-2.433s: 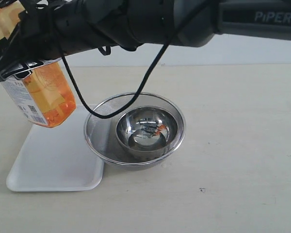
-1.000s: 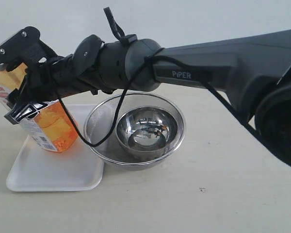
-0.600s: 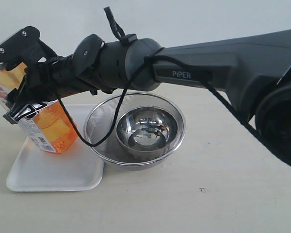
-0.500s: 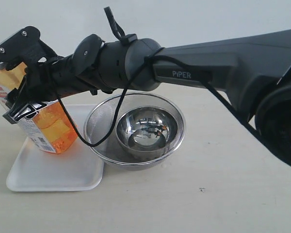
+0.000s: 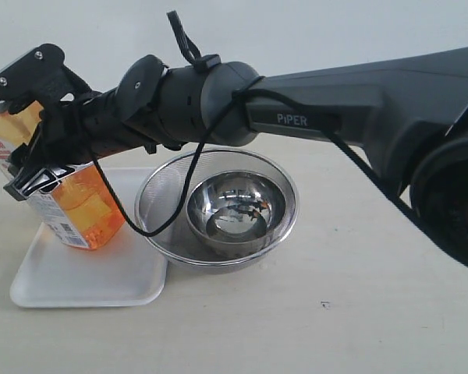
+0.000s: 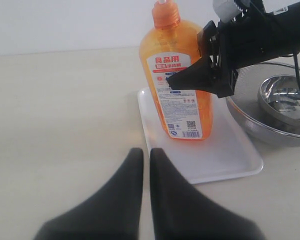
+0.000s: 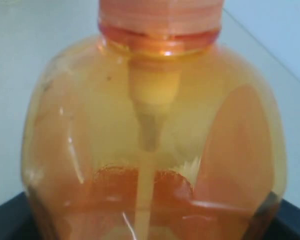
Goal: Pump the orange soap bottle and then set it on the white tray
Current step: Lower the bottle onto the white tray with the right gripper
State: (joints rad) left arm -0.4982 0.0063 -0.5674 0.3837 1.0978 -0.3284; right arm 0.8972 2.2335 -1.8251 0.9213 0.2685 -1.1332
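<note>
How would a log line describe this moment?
right gripper: holds orange soap bottle | placement: base on white tray | left gripper: shut, empty

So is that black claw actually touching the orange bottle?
Touching. Left wrist view shows the right gripper pressing a black finger against the orange soap bottle's label.

The beige table [image 5: 359, 312] carries the white tray [image 5: 70, 276] just beside a steel mesh strainer [image 5: 157, 204].
</note>
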